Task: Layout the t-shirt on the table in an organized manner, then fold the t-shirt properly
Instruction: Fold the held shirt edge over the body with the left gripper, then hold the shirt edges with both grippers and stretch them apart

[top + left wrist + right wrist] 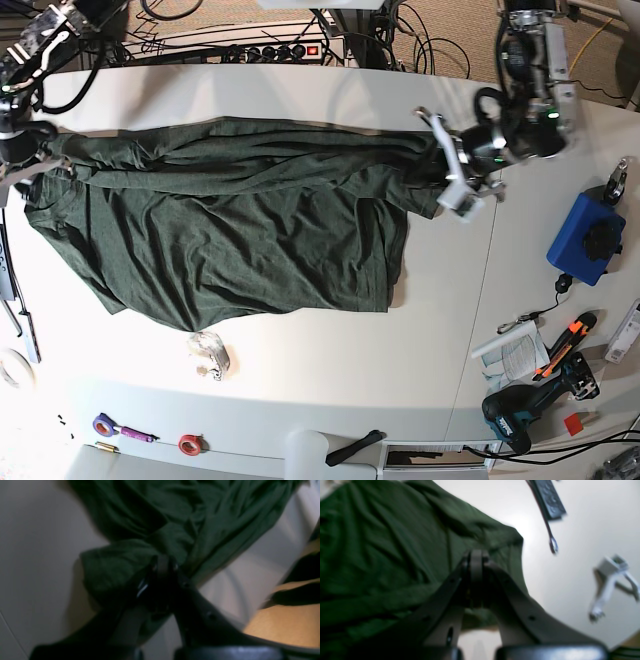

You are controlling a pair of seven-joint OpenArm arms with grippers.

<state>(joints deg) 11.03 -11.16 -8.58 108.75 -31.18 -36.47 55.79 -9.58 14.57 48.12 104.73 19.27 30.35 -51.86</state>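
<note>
The dark green t-shirt (230,230) hangs stretched across the white table (330,350). The left gripper (163,563) and right gripper (476,555) are each clamped tight on its fabric at opposite ends.

Blurry frame. Left gripper (163,563) at centre, jaws closed on a bunched fold of the t-shirt (175,517). Dark green fabric fills the upper middle and right, creased, pulled toward the gripper. White table (37,555) on the left; at lower right, probably tan floor (287,627) past the table edge.
</note>
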